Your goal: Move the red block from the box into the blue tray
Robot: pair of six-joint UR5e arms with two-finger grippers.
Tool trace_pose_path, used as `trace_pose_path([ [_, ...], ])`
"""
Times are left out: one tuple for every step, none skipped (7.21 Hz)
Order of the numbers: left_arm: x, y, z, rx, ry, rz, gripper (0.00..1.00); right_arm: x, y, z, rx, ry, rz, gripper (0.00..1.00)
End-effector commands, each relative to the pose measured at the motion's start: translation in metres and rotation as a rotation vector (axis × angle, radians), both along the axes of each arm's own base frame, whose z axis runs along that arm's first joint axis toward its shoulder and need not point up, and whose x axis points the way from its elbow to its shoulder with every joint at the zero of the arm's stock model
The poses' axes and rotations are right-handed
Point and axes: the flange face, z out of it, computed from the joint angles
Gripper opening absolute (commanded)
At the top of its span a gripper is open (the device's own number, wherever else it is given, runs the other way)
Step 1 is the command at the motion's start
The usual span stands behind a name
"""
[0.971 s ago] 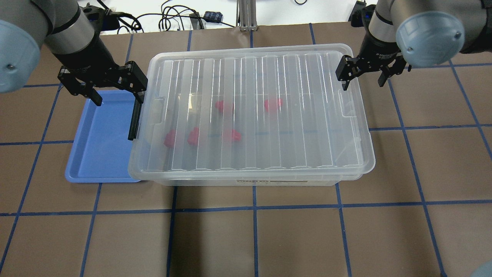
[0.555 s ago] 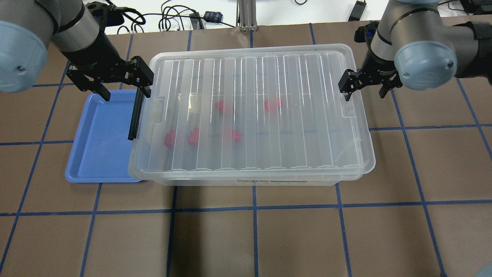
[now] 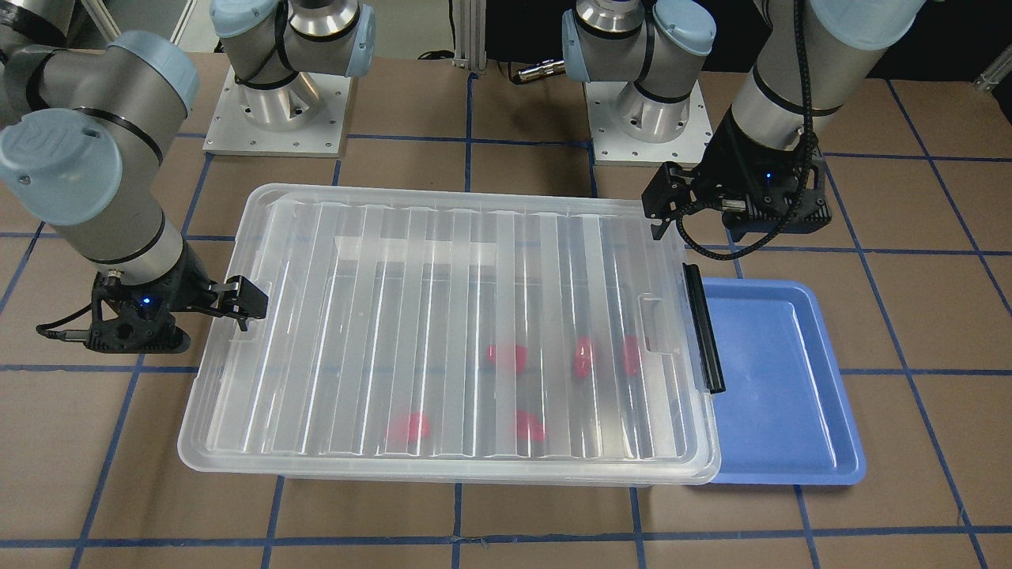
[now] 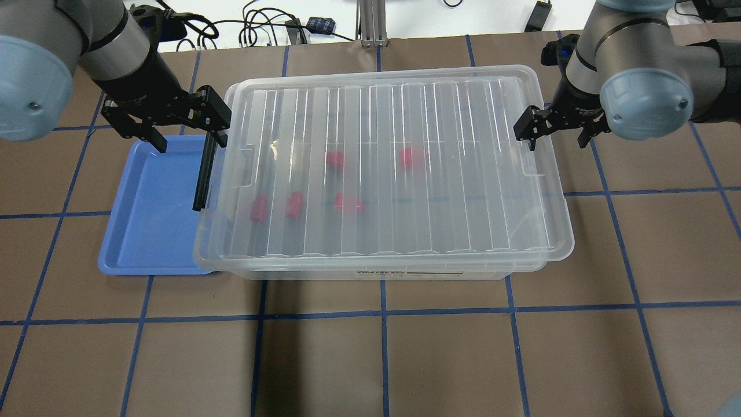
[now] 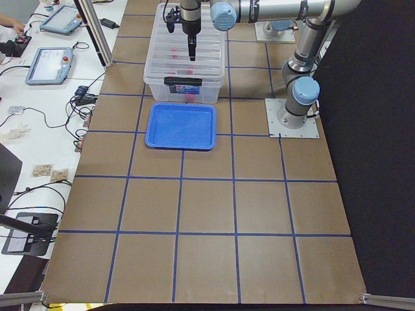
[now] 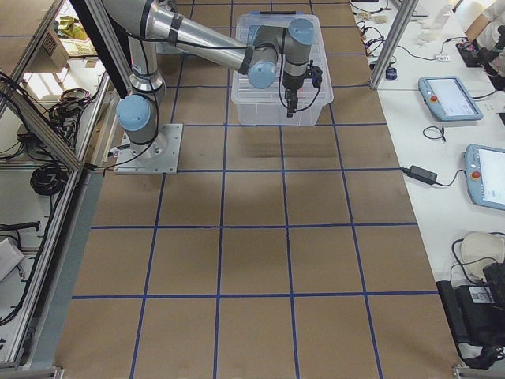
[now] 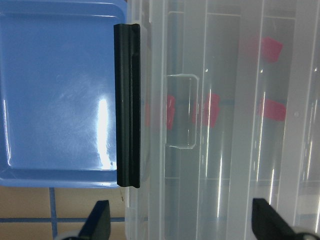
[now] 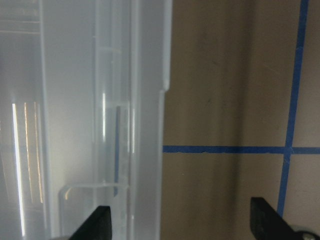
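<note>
The box [image 4: 405,174] is a clear bin with a ribbed lid, in the middle of the table [image 3: 443,316]. Several red blocks [image 4: 334,159] lie inside under the lid [image 3: 510,356]. The blue tray [image 4: 150,231] lies empty against the box's left end [image 3: 783,395]. My left gripper [image 4: 184,130] is open and hovers well above the black clip handle [image 4: 204,174]. In the left wrist view the handle [image 7: 127,105] lies ahead of the spread fingertips [image 7: 100,220]. My right gripper [image 4: 554,136] is open astride the lid's right rim [image 8: 150,125].
Brown table with blue tape grid [image 4: 382,347] lies in front of the box. Cables and a metal post [image 4: 370,23] sit at the far edge. The arm bases [image 3: 277,103] stand behind the box in the front-facing view.
The lid has shifted a little to the right, its right edge overhanging the bin more. My right gripper moved slightly right and nearer. My left gripper moved right toward the handle, then held still.
</note>
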Motion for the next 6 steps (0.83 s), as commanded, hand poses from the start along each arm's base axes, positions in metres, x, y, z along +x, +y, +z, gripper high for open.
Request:
trace_pose_path([
  [0.004, -0.002, 0.008, -0.019, 0.004, 0.01, 1.0, -0.023, -0.001, 0.002, -0.001, 0.0, 0.016, 1.0],
  [0.002, -0.001, 0.006, -0.014, 0.002, 0.006, 1.0, -0.036, -0.002, 0.001, 0.001, 0.0, 0.031, 1.0],
  [0.003, -0.001, 0.005, -0.01, -0.01, 0.006, 1.0, -0.046, -0.002, 0.002, 0.001, 0.0, 0.039, 1.0],
  [0.003, -0.002, 0.004, -0.01, 0.004, 0.007, 1.0, -0.056, -0.002, 0.003, 0.0, -0.002, 0.048, 1.0],
  [0.005, -0.004, -0.001, -0.002, -0.003, 0.009, 1.0, -0.068, -0.003, 0.003, 0.0, -0.002, 0.066, 1.0],
  [0.005, -0.005, 0.001, -0.006, -0.011, 0.004, 1.0, -0.083, -0.002, 0.003, 0.001, -0.002, 0.079, 1.0],
])
